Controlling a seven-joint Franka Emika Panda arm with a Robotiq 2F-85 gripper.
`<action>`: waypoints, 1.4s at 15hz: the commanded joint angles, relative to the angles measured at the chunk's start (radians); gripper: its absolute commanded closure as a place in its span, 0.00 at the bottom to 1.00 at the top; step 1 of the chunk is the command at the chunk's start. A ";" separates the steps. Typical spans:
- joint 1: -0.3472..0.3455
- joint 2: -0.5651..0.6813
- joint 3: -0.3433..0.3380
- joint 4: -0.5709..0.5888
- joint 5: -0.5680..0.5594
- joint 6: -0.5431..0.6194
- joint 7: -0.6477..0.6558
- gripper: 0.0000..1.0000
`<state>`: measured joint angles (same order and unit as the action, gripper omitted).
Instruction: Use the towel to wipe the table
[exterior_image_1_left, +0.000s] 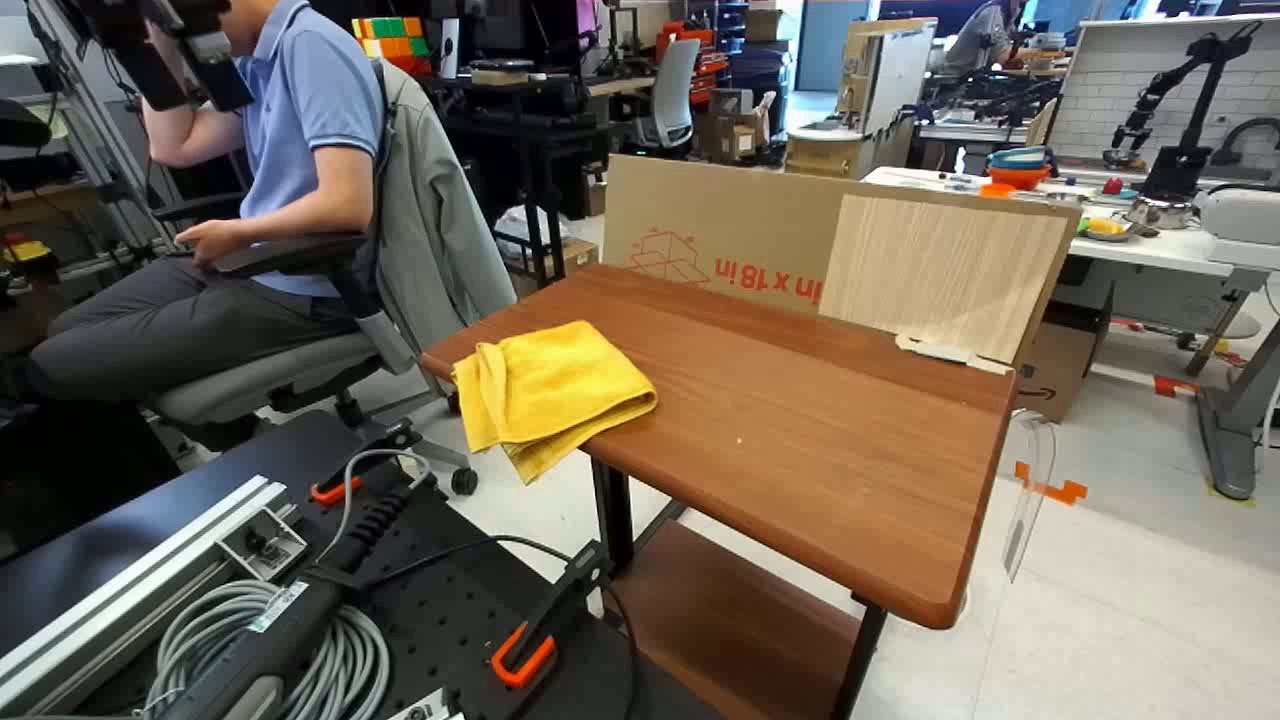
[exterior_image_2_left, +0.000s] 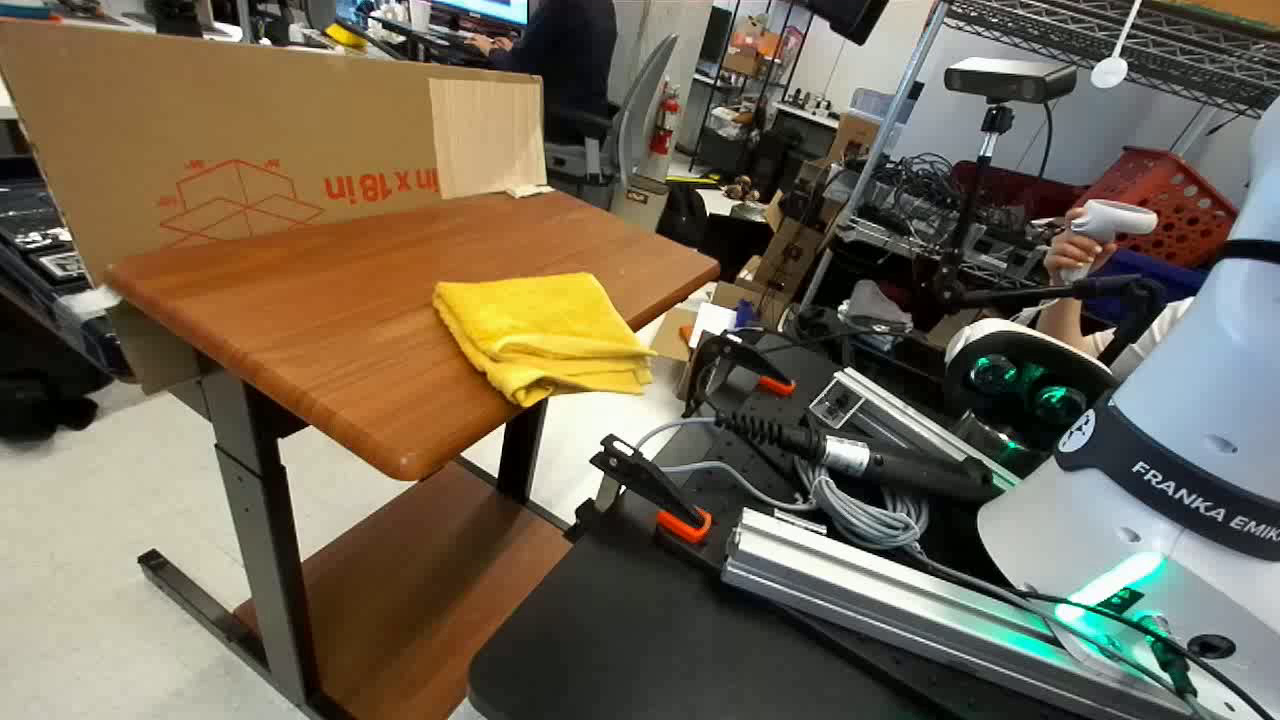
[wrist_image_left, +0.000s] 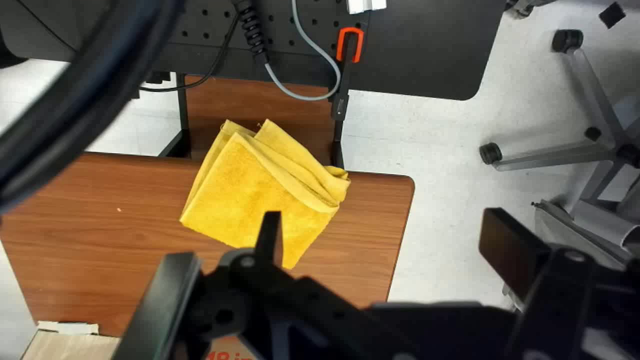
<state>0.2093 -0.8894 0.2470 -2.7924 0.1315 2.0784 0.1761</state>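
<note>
A folded yellow towel (exterior_image_1_left: 560, 385) lies near one end of the brown wooden table (exterior_image_1_left: 800, 430), part of it hanging over the edge. It also shows in an exterior view (exterior_image_2_left: 540, 325) and in the wrist view (wrist_image_left: 250, 195). A tiny pale speck (exterior_image_1_left: 739, 440) is on the tabletop. My gripper is open and empty, its fingers wide apart in the wrist view (wrist_image_left: 382, 225). It is well above the table, and its black fingers show at the top left of an exterior view (exterior_image_1_left: 203, 98). It touches nothing.
A cardboard sheet (exterior_image_1_left: 720, 220) with a wood-patterned panel (exterior_image_1_left: 935, 270) stands along the table's far edge. A black mount board with orange clamps (exterior_image_1_left: 523, 655), coiled cable and a metal rail (exterior_image_2_left: 880, 600) lies across a gap. A person (exterior_image_1_left: 310, 150) sits near the towel's end.
</note>
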 joint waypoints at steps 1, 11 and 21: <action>0.003 0.001 -0.003 0.002 -0.004 -0.002 0.003 0.00; -0.020 0.069 -0.001 0.007 -0.004 0.019 0.019 0.00; -0.230 0.622 -0.082 0.098 -0.014 0.402 0.154 0.00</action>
<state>0.0227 -0.4636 0.1920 -2.7730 0.1276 2.3793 0.2581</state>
